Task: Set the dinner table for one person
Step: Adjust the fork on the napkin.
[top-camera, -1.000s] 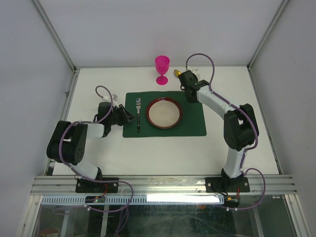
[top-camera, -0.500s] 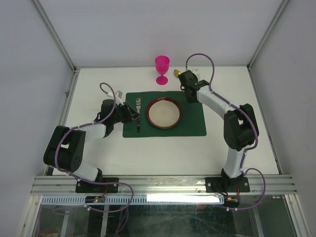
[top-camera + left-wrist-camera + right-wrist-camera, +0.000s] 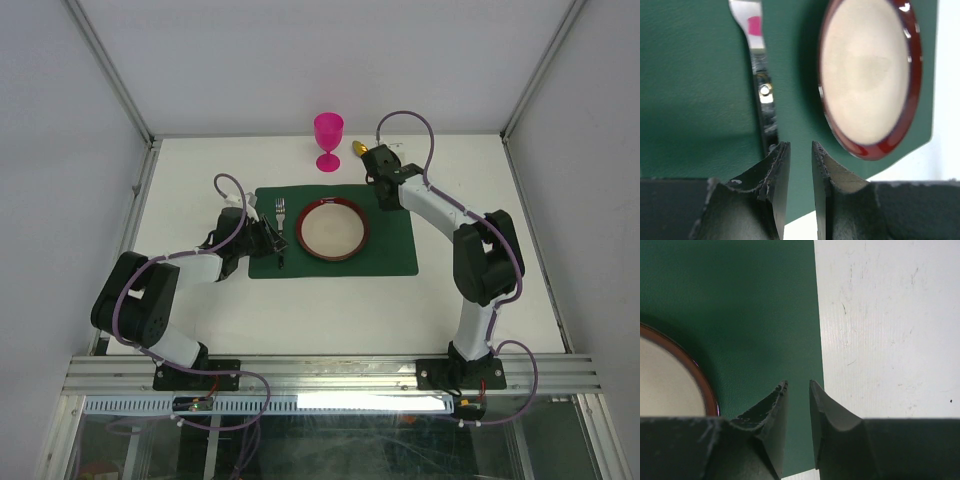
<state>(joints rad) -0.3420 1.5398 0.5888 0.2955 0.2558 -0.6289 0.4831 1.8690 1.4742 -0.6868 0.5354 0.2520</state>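
The dinner table [image 3: 300,310], a white tabletop, spans the whole work area, and a green placemat [image 3: 395,250] is laid on its middle. The step in hand is judged to be the squaring of the fork [image 3: 280,215], which lies left of the plate [image 3: 333,230]. The left pincer [image 3: 797,145] is held low at the handle end, jaws narrowly apart and empty; the handle lies just beside one jaw, not in the gap. If a nudge is intended, it is best given gently near the handle end, so that the fork is kept parallel to the mat's edge and clear of the plate's rim. The right pincer [image 3: 798,384], likewise slightly apart and empty, is held over the mat's right edge. The pink goblet [image 3: 328,135] is best left undisturbed beyond the mat.
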